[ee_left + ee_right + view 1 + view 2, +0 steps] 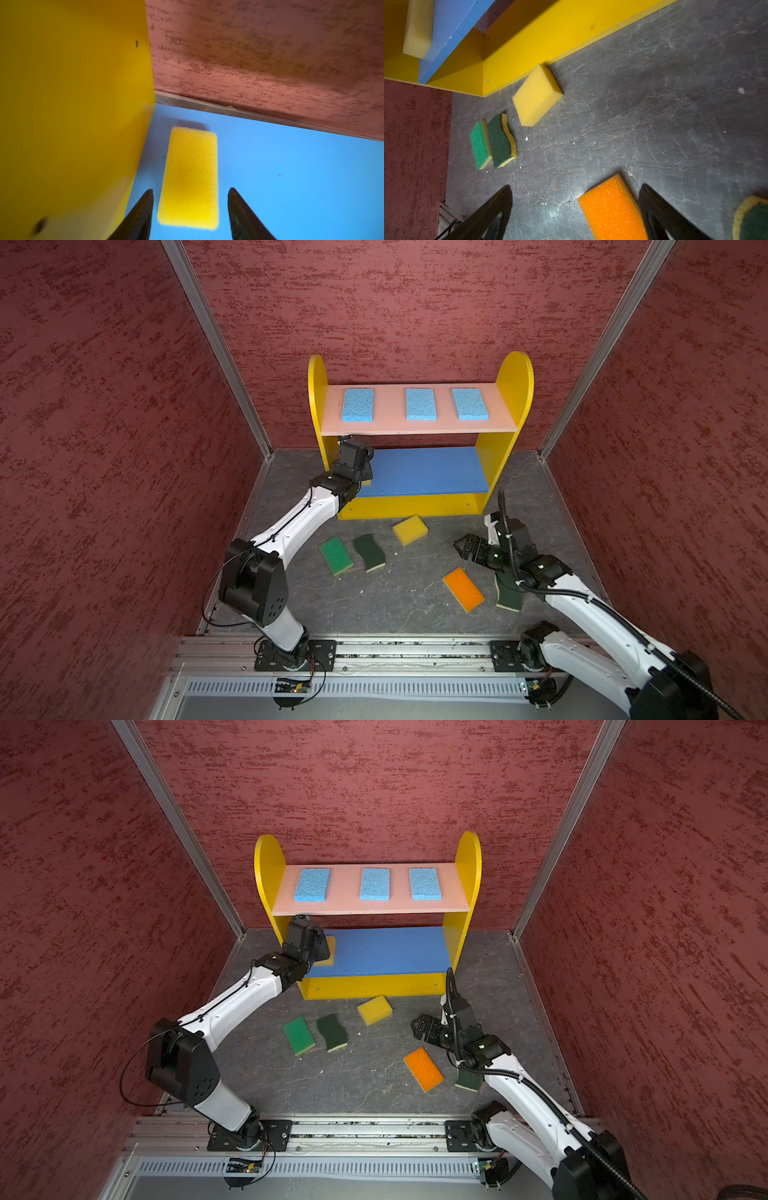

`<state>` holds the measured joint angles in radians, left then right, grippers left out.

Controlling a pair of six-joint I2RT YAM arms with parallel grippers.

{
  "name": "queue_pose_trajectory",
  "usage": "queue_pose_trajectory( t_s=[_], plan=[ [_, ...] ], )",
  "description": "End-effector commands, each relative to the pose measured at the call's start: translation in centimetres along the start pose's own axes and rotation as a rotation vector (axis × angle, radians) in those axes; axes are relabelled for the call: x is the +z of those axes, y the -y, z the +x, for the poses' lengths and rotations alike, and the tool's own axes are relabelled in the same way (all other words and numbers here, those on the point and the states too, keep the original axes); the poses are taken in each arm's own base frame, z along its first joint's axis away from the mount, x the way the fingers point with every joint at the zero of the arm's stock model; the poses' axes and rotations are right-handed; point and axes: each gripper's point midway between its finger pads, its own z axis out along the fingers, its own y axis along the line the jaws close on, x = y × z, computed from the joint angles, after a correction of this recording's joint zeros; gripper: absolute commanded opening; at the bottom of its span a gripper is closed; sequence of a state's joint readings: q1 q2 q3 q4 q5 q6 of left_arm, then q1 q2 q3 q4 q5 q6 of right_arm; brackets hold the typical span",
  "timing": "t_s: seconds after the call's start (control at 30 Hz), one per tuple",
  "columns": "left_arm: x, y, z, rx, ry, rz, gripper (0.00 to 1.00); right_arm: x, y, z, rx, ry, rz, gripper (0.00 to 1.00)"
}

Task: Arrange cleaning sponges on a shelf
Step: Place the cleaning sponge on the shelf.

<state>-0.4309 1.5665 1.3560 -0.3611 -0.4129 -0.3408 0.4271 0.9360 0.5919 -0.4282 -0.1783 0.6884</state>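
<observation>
Both top views are evenly bright and sharp. The left wrist view blurs the near side panel (62, 104); the right wrist view is dimmer, with faint glare on the counter (554, 212).

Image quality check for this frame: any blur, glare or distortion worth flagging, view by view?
Both top views: sharp, evenly lit, wide-angle splay in the wall rails. Left wrist: yellow sponge crisp, soft shadow beyond it on the blue board; side panel and left fingers out of focus. Right wrist: glare patch on the floor by the orange sponge; right fingers blurred.
</observation>
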Motion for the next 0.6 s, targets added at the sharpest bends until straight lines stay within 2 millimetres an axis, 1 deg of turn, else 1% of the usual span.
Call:
queue_pose_trajectory(
  t_s=[0.0,0.07,0.13,0.23,0.33,0.43,0.57],
  plan=[
    [-1.8,-0.4,0.7,0.002,-0.013,0.014,0.63,-0.7,0.3,-0.7,0.005,0.037,0.017,0.96],
    [-3.0,-0.7,2.0,0.006,-0.033,0.022,0.66,-1.0,0.4,-0.5,0.009,0.040,0.022,0.96],
    [-4.4,-1.1,2.9,0.019,-0.033,0.021,0.67,-1.3,0.6,-0.5,0.013,0.044,0.030,0.96],
    [-6.6,-1.8,4.3,0.023,-0.040,0.023,0.69,-1.7,1.1,-0.3,0.018,0.048,0.052,0.96],
    [-8.4,-2.8,5.6,0.015,-0.055,0.020,0.70,-1.9,1.6,0.2,0.028,0.041,0.069,0.95],
    [-9.8,-3.9,7.0,0.008,-0.072,0.018,0.71,-2.0,2.3,0.8,0.051,0.026,0.093,0.95],
    [-10.8,-5.0,9.3,0.015,-0.125,0.022,0.72,-2.4,3.2,1.9,0.070,-0.008,0.122,0.94]
  ],
)
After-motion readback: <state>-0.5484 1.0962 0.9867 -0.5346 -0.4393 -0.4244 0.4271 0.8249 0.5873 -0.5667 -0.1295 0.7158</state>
